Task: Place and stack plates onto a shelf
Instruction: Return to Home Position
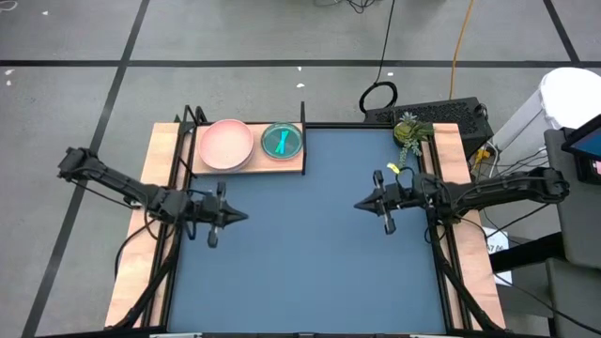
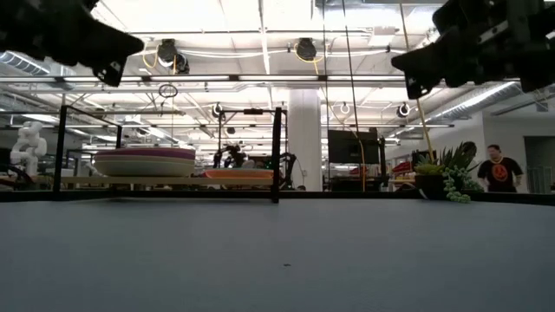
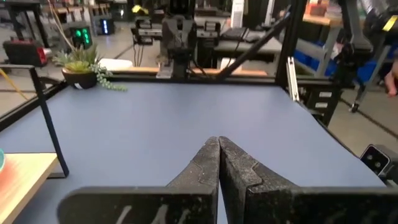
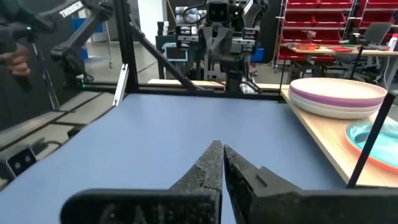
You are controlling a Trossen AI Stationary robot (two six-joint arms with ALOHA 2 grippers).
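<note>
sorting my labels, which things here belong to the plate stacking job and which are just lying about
Job:
- shelf
- stack of large plates, pink on top
- stack of small plates, teal on top

Lying about:
- potted plant at the table's edge
- keyboard behind it
- cable loop on the floor

Seen from above, the pink plate (image 1: 226, 145) and teal plate (image 1: 281, 141) hide the lower plates (image 4: 336, 101), and the right wrist view's edge crops the teal one.

Probably a robotics lab or workshop: racks of red bins (image 4: 323, 25), strip lights (image 2: 199, 16) on an open ceiling.
</note>
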